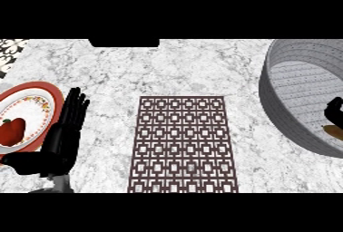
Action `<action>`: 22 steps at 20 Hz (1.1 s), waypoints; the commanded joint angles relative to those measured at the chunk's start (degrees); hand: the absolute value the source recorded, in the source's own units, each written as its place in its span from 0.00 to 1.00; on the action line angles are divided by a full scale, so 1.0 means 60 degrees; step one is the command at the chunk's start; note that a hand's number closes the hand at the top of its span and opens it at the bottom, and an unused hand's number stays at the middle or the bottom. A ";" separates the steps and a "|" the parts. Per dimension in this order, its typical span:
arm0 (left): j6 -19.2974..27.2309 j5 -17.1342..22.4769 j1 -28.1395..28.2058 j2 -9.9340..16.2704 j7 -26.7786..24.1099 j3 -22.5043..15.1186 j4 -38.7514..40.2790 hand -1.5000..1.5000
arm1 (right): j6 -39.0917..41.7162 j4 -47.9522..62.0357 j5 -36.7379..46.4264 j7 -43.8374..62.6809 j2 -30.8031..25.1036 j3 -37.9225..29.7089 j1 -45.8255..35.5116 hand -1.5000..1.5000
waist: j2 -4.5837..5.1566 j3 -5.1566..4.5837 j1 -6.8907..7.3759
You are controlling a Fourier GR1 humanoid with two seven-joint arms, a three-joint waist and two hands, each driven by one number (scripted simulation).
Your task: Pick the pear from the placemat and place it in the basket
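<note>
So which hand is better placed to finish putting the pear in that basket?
The right hand: it is already over the grey basket, with the brownish pear just beneath it. The left hand rests open by the plate.

Left robot hand point(64, 131), lower left of frame: matte black, long slender segmented fingers, bulbous black thumb base, grey forearm stub beneath. Right robot hand point(334, 113), right edge: black, only partly visible.

Left hand point(64, 131) rests open at the view's left, fingers straight and pointing up. Right hand point(333, 111) shows only partly at the right edge.
</note>
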 commanded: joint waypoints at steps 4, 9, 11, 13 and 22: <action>0.0116 -0.0346 -0.0313 -0.0281 -0.0382 0.0024 0.0658 0.50 | -0.0034 0.1858 -0.0065 -0.0791 -0.0099 -0.0467 -0.0563 0.00 | 0.0007 -0.0002 0.0013; -0.0111 -0.0180 0.0061 -0.0163 0.0194 0.0011 -0.0233 0.50 | -0.0188 0.1929 -0.0629 -0.1742 -0.0145 -0.0958 -0.0454 0.00 | -0.0004 0.0000 0.0008; -0.0118 -0.0140 0.0110 -0.0315 -0.0313 0.0099 0.0298 0.50 | -0.0616 0.2175 -0.0362 -0.1675 0.0206 -0.0694 -0.0831 0.00 | 0.0003 -0.0002 0.0022; -0.0255 0.0174 -0.0808 0.0153 0.0090 0.0761 0.0606 0.50 | -0.0673 0.1838 -0.0964 -0.2326 0.0039 -0.1150 -0.0636 0.00 | 0.0006 0.0000 -0.0033; 0.0169 -0.0467 -0.0570 -0.0406 0.0182 0.0065 0.0337 0.50 | -0.1414 0.0012 -0.0965 -0.1759 -0.0213 -0.1987 -0.0510 0.00 | -0.0013 -0.0004 -0.0064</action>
